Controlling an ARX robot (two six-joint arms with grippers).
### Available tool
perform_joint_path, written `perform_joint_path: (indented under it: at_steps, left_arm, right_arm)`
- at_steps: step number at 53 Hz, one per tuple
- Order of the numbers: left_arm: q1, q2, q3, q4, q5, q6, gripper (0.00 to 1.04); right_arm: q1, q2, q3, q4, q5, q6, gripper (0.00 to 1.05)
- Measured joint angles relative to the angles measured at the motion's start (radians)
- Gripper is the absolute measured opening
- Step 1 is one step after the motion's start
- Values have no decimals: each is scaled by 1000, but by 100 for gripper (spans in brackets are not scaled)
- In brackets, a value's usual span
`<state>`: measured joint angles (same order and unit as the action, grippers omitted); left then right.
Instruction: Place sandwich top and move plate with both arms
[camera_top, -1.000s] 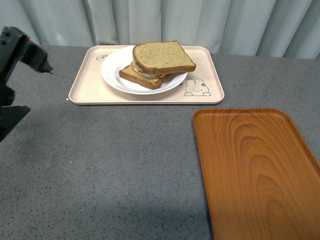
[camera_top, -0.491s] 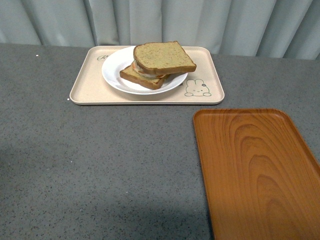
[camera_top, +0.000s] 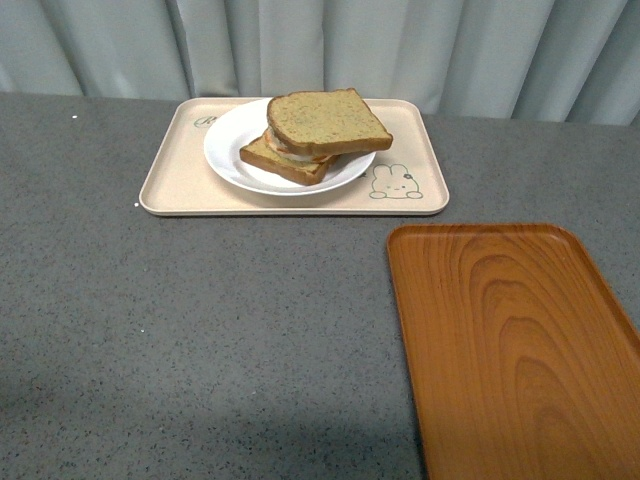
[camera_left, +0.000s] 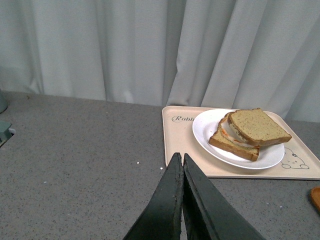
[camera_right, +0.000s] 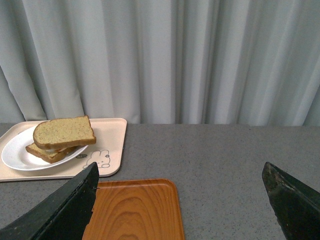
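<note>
We see the bread slice (camera_top: 328, 121) topping the sandwich on the white plate (camera_top: 232, 150), on the beige tray (camera_top: 170, 185); left gripper (camera_left: 182, 159) pressed closed, empty, right gripper (camera_right: 180, 175) spread wide, empty

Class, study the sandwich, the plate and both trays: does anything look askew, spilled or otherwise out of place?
Only one thing: the sandwich top lies twisted and shifted against the slice beneath, so the corners do not line up. The plate sits flat on the beige tray; the orange tray is bare. Nothing spilled or damaged.
</note>
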<state>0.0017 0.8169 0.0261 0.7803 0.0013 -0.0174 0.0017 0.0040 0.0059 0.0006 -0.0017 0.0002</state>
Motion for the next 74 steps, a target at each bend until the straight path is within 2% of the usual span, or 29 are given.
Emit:
perform_joint_path:
  at_steps: [32,71,74]
  left_arm:
    - [0,-393,-9,-356,0,9,4]
    - [0,-644,-9,-604,0,9,4]
    - [0,-706,-9,-688,-1,9,4]
  right_arm:
    - [0,0,0,0,0,0,96]
    - [0,0,0,0,0,0,96]
    - [0,0,0,0,0,0,96]
